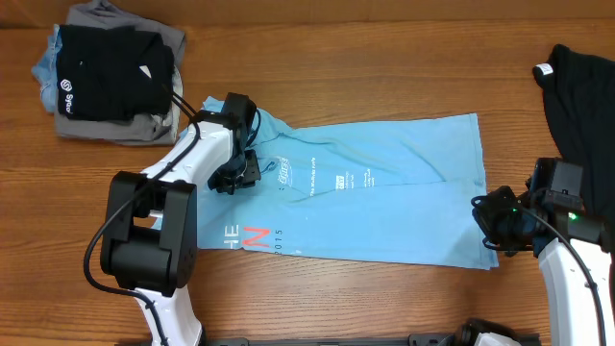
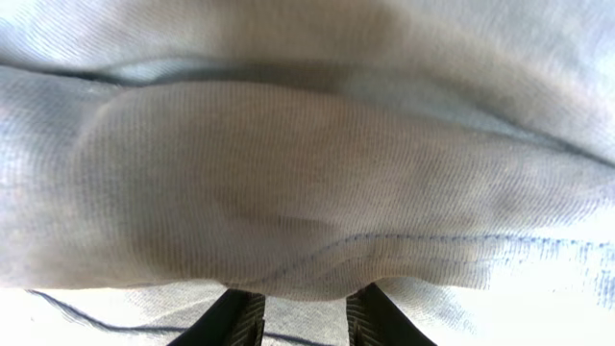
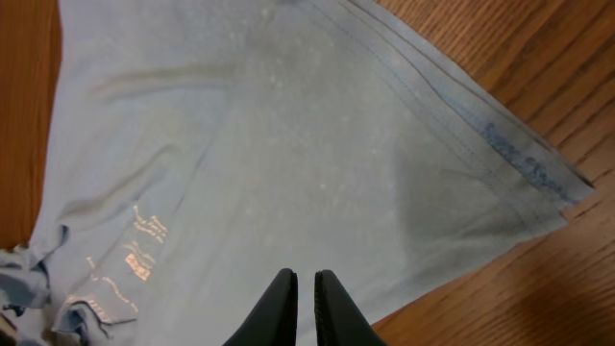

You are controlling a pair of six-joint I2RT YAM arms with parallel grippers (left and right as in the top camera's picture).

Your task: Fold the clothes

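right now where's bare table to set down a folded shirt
Bare table above the blue T-shirt, between the folded pile and the black garment; a strip below it too. Crowded around left gripper and right gripper.

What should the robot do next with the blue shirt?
Probably the right gripper should open and lower onto the light blue T-shirt near its hem. Its fingers are almost together over cloth lying flat, so it seems to hold nothing yet for a fold.
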